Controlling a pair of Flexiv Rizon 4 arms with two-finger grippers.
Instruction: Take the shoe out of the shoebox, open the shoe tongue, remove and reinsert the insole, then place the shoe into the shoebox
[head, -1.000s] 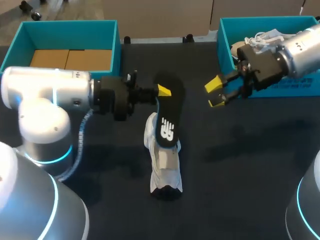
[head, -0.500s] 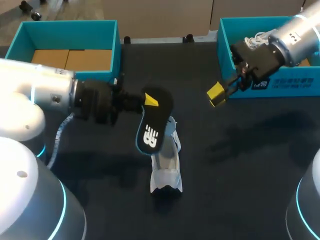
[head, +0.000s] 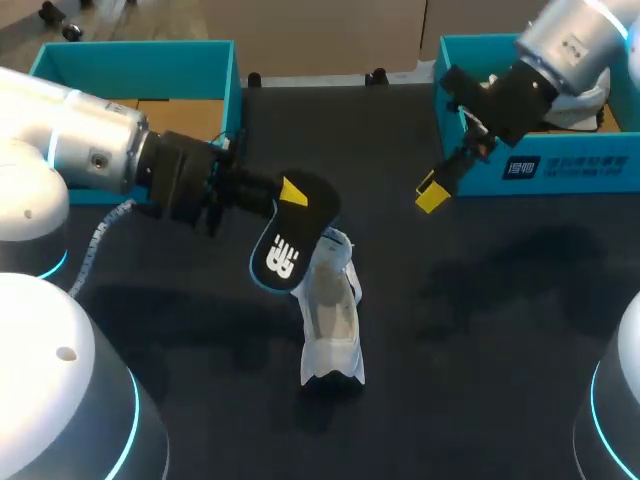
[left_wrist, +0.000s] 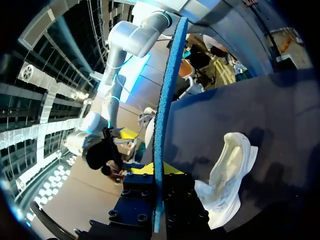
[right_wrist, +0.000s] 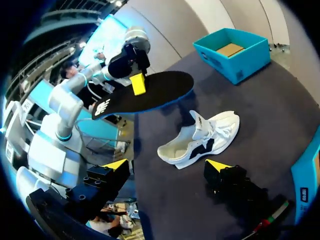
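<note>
Even overhead light; soft shadows on the dark table

Insole: black top, white logo, blue edge underneath.
Shoe: white, black patches on the side.
Left box: teal walls, brown cardboard floor.
Right box: teal, white print on the front wall.
Table: black.
Left gripper, right gripper: black bodies, yellow tips.
Left arm, right arm: silver-white shells; cyan light rings on the arm bases.
</note>
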